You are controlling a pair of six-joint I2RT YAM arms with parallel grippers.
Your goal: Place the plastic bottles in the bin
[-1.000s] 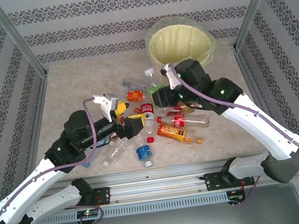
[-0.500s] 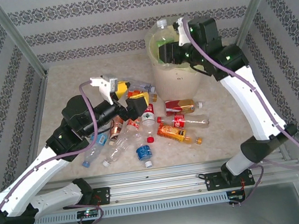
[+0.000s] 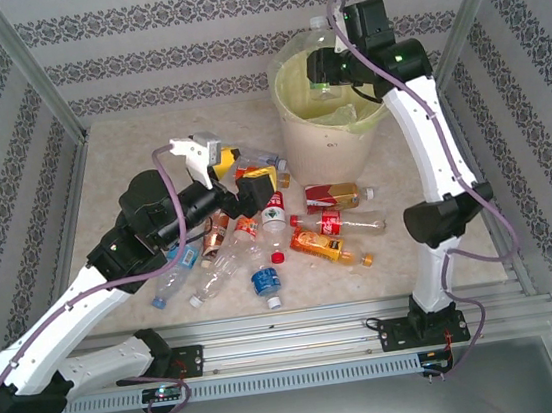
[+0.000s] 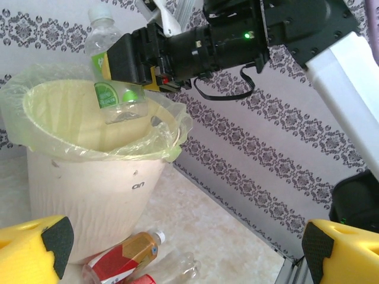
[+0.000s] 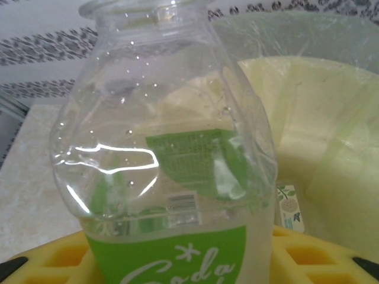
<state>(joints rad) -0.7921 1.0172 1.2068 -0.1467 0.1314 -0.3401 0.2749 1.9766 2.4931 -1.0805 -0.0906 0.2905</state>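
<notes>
**Top view:** The bottle (image 3: 315, 40) is pinched cap-up in the right gripper (image 3: 327, 65) above the bin (image 3: 322, 150), towards the far side of its mouth. If it is let go this close to the rim, it may be bounced off the edge and lost behind the bin. The left gripper (image 3: 244, 173) is held spread wide and empty over the pile (image 3: 273, 215). A careless descent there could scatter bottles or shove one under the arm. The contact of fingers on the bottle is masked by the wrist.

**Left wrist view:** The bottle is seen hanging base-down over the opening. The loose bag (image 4: 169, 133) is bunched at the rim and could be snagged or dragged inward. The left fingers are cut off at the lower corners. A red bottle (image 4: 121, 257) by the bin's foot is only partly framed.

**Right wrist view:** The grip line is covered by the bottle itself, and only yellow pads (image 5: 302, 257) are seen beneath it. A small printed item deep in the bin cannot be identified.
</notes>
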